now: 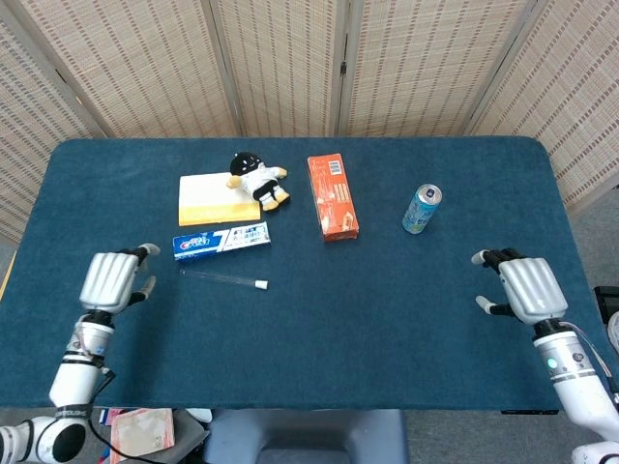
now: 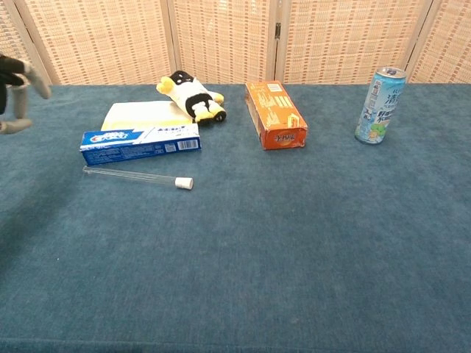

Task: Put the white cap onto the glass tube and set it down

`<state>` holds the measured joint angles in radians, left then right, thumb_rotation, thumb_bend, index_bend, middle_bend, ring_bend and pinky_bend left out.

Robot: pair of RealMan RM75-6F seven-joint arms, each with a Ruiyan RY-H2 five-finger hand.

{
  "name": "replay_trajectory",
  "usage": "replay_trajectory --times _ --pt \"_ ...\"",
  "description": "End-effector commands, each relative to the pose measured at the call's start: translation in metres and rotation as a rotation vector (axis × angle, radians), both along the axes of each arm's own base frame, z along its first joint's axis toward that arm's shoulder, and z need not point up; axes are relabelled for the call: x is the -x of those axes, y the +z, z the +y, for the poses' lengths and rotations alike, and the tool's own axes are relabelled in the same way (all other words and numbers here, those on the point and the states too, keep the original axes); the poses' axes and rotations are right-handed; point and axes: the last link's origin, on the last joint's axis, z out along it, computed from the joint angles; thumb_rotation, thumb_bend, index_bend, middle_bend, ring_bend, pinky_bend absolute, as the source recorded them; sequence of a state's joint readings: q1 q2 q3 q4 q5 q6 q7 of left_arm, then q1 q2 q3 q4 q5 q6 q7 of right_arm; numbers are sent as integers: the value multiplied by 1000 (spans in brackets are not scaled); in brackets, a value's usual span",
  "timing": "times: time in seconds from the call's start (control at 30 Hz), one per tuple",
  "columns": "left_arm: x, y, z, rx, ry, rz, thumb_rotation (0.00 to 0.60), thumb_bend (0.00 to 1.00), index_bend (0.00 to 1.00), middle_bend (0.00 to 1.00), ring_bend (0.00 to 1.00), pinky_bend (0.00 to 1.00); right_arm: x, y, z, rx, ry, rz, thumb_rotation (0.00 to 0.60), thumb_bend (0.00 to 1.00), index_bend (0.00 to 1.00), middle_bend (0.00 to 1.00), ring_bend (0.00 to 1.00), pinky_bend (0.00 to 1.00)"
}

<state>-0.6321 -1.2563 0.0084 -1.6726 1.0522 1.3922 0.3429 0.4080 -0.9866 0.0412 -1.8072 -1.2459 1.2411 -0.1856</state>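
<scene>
- Glass tube [image 1: 221,278] lies flat on the blue counter [image 1: 319,319], left of centre in the head view, with the white cap [image 1: 261,284] fitted on its right end.
- In the chest view the tube runs from left to lower right, just below the toothpaste box [image 2: 140,142], close to it but apart.
- Nothing touches the tube; both hands are well away from it.
- Left hand [image 1: 114,279] sits at the left edge of the head view, over the counter, released, its fingers spread and holding nothing. In the chest view only some of its fingers [image 2: 16,92] show at the upper left corner.
- Right hand [image 1: 522,286] sits at the lower right of the head view, also released, with fingers apart and nothing in them. The chest view does not show it.
- Toothpaste box lies flat, blue and white, directly in front of the yellow and white pad [image 1: 217,198], touching its near edge in the chest view.
- Plush toy [image 1: 255,181], black, white and yellow, lies on its side at the right end of the pad, partly on it.
- Orange carton [image 1: 332,196] lies flat near the centre of the frame, its long side running away from the robot, apart from the toy.
- Drink can [image 1: 421,210] stands upright at the right, well apart from the carton and from the right hand.
- Woven folding screens [image 1: 290,63] fill the background across the top of both views.
</scene>
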Motion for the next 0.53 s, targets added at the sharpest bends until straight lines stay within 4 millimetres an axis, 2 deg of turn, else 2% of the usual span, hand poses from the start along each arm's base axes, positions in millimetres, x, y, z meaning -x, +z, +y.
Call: replay_trajectory --times 0.03,0.13,0.27,0.53 --pt "36 29 -25 -71 35 -5 600 327 279 366 373 478 17 5 20 76 -18 24 600 183 334 378 292 520" --pt "51 37 -45 -101 41 -15 600 327 250 319 331 415 24 9 36 136 -22 29 600 183 334 389 298 520" --pt "63 43 -69 -123 59 -36 600 327 241 308 321 364 31 13 56 177 -51 5 600 183 334 392 306 520" --pt "64 41 -101 -144 67 -48 600 327 228 287 304 337 40 18 86 215 -107 -8 600 184 334 393 311 520"
